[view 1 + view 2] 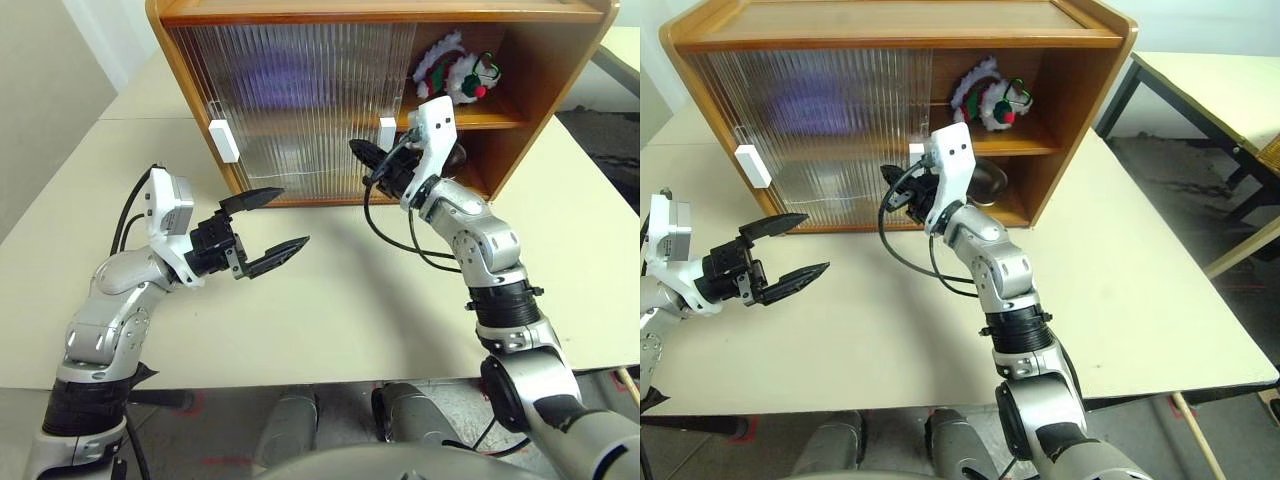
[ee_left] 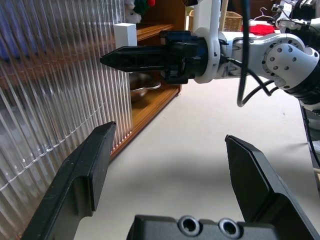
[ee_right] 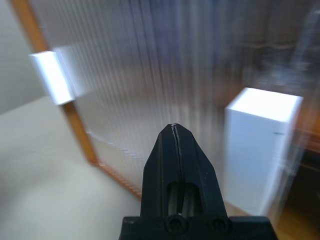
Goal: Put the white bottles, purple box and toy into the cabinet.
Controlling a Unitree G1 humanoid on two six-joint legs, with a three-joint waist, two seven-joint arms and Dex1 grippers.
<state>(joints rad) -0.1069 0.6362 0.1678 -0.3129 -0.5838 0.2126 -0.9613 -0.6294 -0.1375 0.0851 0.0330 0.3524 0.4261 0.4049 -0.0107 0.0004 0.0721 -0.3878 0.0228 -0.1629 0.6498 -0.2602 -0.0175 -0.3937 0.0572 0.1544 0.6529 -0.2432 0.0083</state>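
Toy (image 1: 455, 72) visible head views; right end effector (image 3: 173, 127) clamped empty, left end effector (image 1: 270, 228) wide.

My cabinet (image 1: 180, 60) was honey-brown wood, its doors (image 1: 300, 100) ribbed and milky-clear with white handles (image 1: 223, 140). The toy (image 1: 455, 70) showed white with red and green. My fingers (image 1: 265, 197) were black; the table (image 1: 330, 310) was cream.

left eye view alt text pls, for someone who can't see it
The shut right end effector points at the white handle of the cabinet door, while the open, empty left end effector hovers over the cream table. The plush polar bear toy sits on the upper shelf in the cabinet's open right side.
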